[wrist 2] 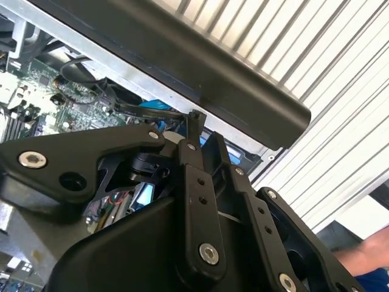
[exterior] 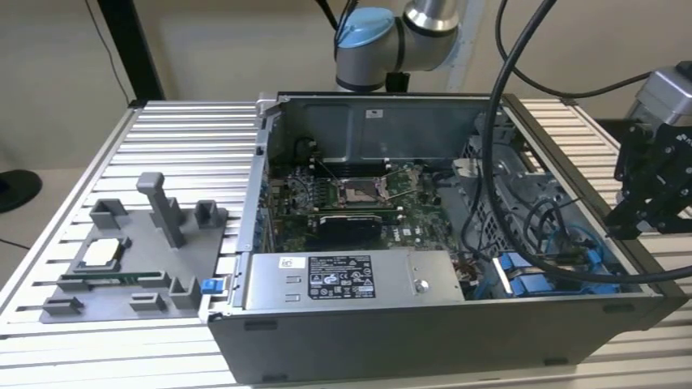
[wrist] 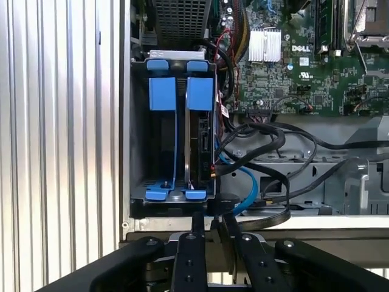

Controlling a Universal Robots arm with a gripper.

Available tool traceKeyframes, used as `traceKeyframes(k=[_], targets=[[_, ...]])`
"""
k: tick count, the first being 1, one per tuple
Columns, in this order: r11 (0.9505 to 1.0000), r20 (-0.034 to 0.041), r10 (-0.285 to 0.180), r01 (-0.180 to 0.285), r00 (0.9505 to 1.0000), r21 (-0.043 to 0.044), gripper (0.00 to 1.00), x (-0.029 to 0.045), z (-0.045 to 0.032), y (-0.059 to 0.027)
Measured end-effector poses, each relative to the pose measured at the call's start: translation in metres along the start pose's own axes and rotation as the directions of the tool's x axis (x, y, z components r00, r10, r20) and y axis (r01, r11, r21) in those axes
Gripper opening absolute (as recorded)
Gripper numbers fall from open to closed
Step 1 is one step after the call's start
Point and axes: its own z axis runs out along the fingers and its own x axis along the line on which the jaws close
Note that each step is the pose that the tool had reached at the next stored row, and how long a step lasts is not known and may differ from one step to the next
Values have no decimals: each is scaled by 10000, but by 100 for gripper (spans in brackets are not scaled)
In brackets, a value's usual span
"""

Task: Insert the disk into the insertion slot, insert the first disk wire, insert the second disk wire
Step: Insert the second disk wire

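Disk (wrist: 199, 137) sits in slot (wrist: 182, 56), betw blue tabs (wrist: 199, 93). Claw (wrist: 213, 219) hovers at case (wrist: 304, 222) edge nr slot; spread or pressed together, can't tell. Risk: loose black cables (wrist: 261, 137) beside slot could snag claw, dragging a plug crooked.

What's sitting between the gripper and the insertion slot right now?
Black cables loop beside the insertion slot, and one curls across just in front of the gripper. The slot's blue-tabbed opening itself looks uncovered in the first wrist view.
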Motion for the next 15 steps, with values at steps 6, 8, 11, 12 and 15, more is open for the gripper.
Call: traceKeyframes(k=[6,8,11,12,15], targets=[[10000,403,-18,20,9992,-45,0,64,-8,-12],[10000,580,-25,28,9983,-51,0,96,-9,-15],[10000,835,-37,42,9965,-60,0,164,-15,-19],[10000,912,-40,46,9958,-62,0,186,-16,-19],[10000,1090,-47,55,9940,-68,0,244,-17,-21]])
